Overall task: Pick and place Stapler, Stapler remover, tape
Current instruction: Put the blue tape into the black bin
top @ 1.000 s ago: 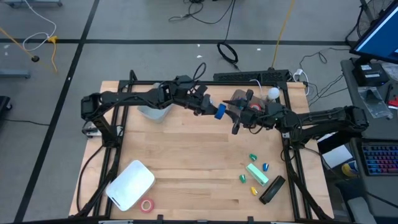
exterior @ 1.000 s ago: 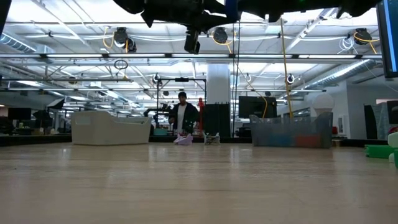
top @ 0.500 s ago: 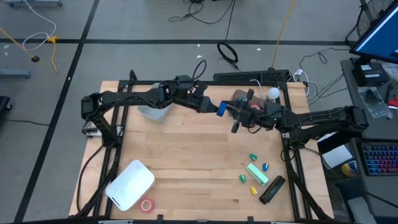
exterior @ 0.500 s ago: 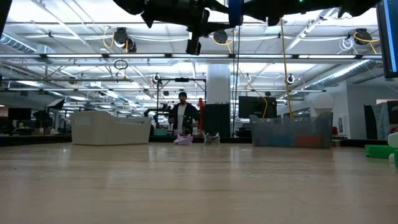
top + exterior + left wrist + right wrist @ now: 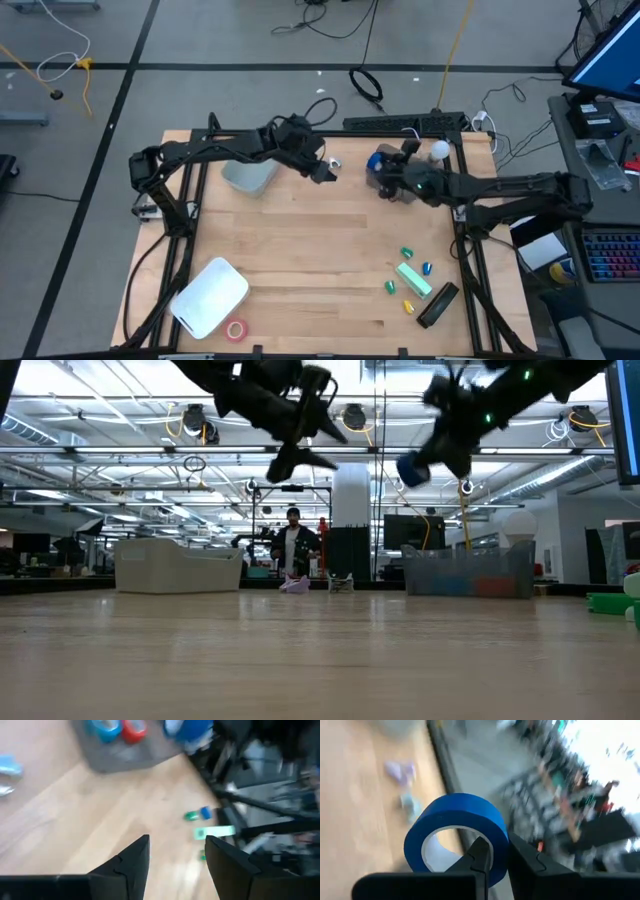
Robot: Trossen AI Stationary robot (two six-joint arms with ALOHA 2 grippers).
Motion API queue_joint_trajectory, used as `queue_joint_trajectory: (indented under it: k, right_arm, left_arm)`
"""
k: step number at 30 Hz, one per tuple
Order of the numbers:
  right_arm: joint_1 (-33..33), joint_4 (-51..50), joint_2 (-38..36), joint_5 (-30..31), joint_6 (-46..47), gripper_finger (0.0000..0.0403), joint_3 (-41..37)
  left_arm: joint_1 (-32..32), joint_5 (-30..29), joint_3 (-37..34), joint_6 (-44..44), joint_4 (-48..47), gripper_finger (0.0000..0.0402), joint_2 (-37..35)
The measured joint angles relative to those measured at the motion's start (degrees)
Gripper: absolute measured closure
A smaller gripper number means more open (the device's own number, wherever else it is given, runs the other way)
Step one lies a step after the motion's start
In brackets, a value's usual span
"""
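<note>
A blue tape roll [image 5: 377,159] [image 5: 455,827] hangs in the air at the far right of the table, and my right gripper [image 5: 386,167] is shut on it. Under it stands a grey bin [image 5: 398,192] that holds a blue roll [image 5: 106,729] and a red roll [image 5: 134,730]. My left gripper [image 5: 328,172] [image 5: 176,857] hovers open and holds nothing, a little to the left of the bin. A black stapler [image 5: 437,305] lies at the near right. Another red roll [image 5: 236,330] lies at the near left edge. The small silvery stapler remover lies at the far middle of the table. My right gripper pinches the blue roll's wall [image 5: 498,851] between its two fingers, with one finger [image 5: 479,854] inside the ring and the other [image 5: 521,856] outside. The roll is lifted clear and hangs high above the table [image 5: 412,468].
A pale bin [image 5: 248,177] stands at the far left. A white rounded object [image 5: 210,297] lies near left, and small green and blue pieces [image 5: 410,278] lie beside the stapler. The middle of the wooden table [image 5: 300,250] is bare. A person [image 5: 293,550] stands far behind the table.
The two grippers met over the far middle with the blue roll between them. My left gripper has let go of the roll and drawn back toward the left. My right gripper has carried the roll toward the far right, over the grey bin.
</note>
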Motion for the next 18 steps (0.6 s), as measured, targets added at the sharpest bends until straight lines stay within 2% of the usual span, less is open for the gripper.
queue_joint_trajectory:
  k: [3,9,18]
  right_arm:
    - [-4.1,-8.4,-0.1,-1.4,4.3,0.0372,0.0]
    - [-12.2,-22.6,-0.1,-9.5,9.5,0.0372,0.0]
    - [-20.3,-30.0,0.0,-21.1,10.9,0.0372,0.0]
  left_arm:
    - [-0.5,-2.4,0.0,0.8,-3.2,0.0209,0.0]
    - [-1.7,-5.2,0.0,2.3,-3.8,0.0208,0.0]
    - [-3.3,-7.2,0.0,3.8,-3.8,0.0208,0.0]
